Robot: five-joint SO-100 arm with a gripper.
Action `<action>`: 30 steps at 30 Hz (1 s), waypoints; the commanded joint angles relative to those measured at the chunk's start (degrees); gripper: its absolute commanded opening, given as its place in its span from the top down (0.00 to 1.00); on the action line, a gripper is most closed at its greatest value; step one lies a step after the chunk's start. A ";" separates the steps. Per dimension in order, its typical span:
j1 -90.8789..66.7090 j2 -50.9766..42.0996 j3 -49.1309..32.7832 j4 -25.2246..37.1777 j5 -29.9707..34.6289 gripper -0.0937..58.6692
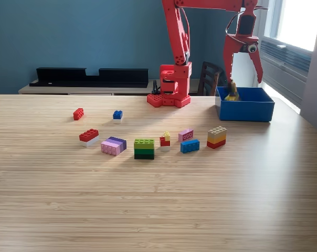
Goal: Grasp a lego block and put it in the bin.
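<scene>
Red arm (175, 31) reaches out to the exterior view's right, its gripper (242, 65) hanging over the blue bin (245, 108) with jaws spread wide and nothing between them. Just below it, inside the bin by the near-left corner, sits a small blurred yellowish lego piece (232, 95); looks to me like a block just released or falling, though the blur keeps me from saying whether it has come to rest. Bin stands on the wooden table (148, 210) just right of the arm's base (170, 89). Plenty of blocks left out on the table: red one (78, 113) and small blue one (117, 114) further back, then a nearer row with a red-and-white (88, 137), purple-pink (113, 145), green stack (144, 148), small red-yellow (165, 140), pink (186, 135), blue (190, 146), and a tan-yellow-red stack (217, 137). Risks as I judge them: the piece could bounce off the bin wall near that corner; a low swing away could catch the rim and shove the light bin. The nearer blocks sit close together, so a wide-open descent may nudge neighbours or pinch two at once.
</scene>
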 commanded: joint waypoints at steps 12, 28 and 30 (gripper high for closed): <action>33.22 3.43 -11.34 -0.88 0.09 0.43; 47.90 3.96 -6.15 -0.88 -0.88 0.43; 48.34 3.96 -5.54 -0.88 -1.14 0.43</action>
